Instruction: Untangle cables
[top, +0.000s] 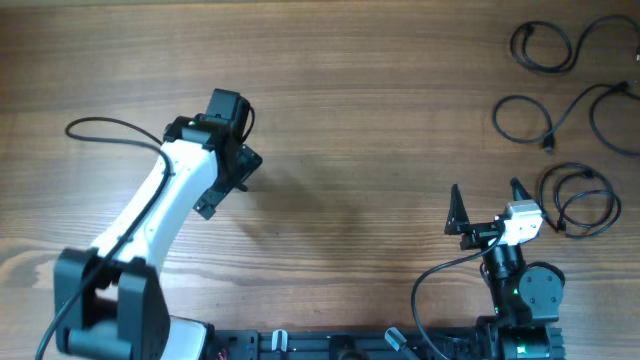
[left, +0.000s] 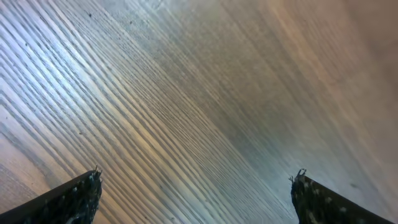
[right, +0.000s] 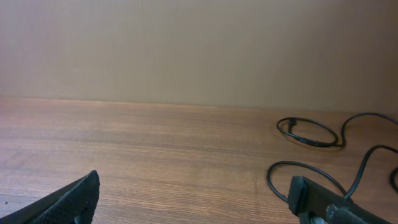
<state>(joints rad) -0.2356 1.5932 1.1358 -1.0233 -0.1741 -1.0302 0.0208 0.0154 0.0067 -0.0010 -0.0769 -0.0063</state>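
Three black cables lie as separate loops on the wooden table (top: 380, 90), all on the outer right of the right gripper (top: 484, 190), none of them touching it. Near coil (top: 545, 190) sits just beside the right gripper, level with its fingers and off to its right. Middle coil (top: 498, 115) is ahead of the right gripper and slightly right. Far coil (top: 513, 42) is farthest ahead of it, near the table's back corner. Cord tails from the middle and far coils run on further right of the right gripper toward the frame edge, and I can't tell whether those tails cross each other there. Right gripper: jaws spread wide, fingers pointing forward well above the table, nothing between them. The right wrist view shows bare wood in the gap, with two of the loops ahead and right of the right gripper, the closer one partly hidden behind its right finger. Left gripper (top: 228, 183) is well apart from the right gripper, far to its left and a bit further forward, pointing down at the table. Its jaws are also spread wide. The left wrist view shows only wood grain between the two fingertips, so it grips nothing. No cable is near the left gripper, and the whole set is on the opposite side of the right gripper from it.
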